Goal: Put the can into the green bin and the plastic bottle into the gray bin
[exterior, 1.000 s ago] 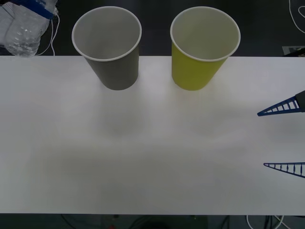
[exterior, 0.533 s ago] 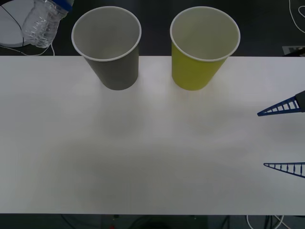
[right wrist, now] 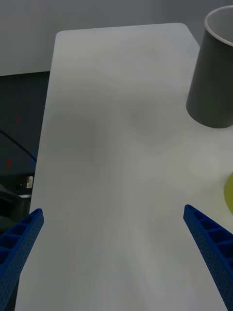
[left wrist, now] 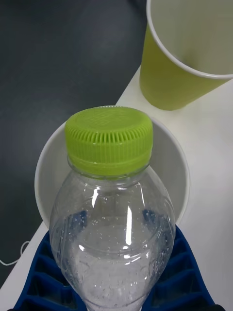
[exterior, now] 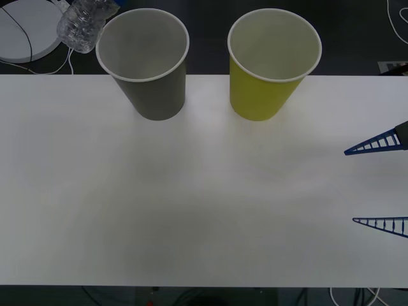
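Bottle first, at my far left: the small clear crinkled plastic bottle with the lime-green cap (left wrist: 109, 141) sits pinched between the blue ribbed fingers (left wrist: 43, 272) of my left gripper (left wrist: 114, 286), which press against both sides of its body. From the left wrist camera I see the cap directly over the white rim of the large gray tapered paper-cup bin (left wrist: 41, 180). On the front camera the bottle (exterior: 84, 24) hangs in the air at the top left, just beside that gray bin's rim (exterior: 143, 44) on its left side, above the table's far edge.

Next along stands the large yellow-green tapered bin with the white rim (exterior: 274, 60), upright on the white table (exterior: 191, 191), near the gray one but not touching it. I can see part of it from the left wrist too (left wrist: 170, 77).

At the far right my right gripper (exterior: 381, 183) waits high over the table edge, fingers spread wide with nothing between them, well apart from both bins.
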Action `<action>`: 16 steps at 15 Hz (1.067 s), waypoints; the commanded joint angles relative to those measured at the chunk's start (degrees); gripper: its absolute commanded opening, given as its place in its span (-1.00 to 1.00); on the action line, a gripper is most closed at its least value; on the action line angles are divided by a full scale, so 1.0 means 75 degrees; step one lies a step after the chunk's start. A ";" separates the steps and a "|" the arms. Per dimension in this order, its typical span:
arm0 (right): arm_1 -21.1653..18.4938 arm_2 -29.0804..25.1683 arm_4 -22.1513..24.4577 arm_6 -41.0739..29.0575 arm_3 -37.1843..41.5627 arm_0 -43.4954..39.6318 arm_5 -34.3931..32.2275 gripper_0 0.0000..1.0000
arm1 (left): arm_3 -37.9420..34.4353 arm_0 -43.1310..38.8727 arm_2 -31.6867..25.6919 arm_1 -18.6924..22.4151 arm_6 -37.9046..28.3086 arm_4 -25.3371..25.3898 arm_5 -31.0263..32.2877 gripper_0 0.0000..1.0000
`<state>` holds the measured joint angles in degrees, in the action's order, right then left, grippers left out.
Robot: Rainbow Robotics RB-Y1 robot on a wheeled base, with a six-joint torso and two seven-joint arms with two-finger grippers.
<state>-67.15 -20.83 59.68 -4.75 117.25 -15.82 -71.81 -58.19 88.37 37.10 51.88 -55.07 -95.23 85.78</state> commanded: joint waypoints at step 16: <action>0.0000 0.0000 0.0000 0.0000 0.0000 0.0000 0.0000 1.00 | 0.1220 0.0593 -0.0002 -0.1081 0.0300 -0.0721 0.0070 -1.00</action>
<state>-67.15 -20.83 59.68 -4.75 117.25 -15.82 -71.81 -49.03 92.81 37.11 43.84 -52.76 -100.52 86.30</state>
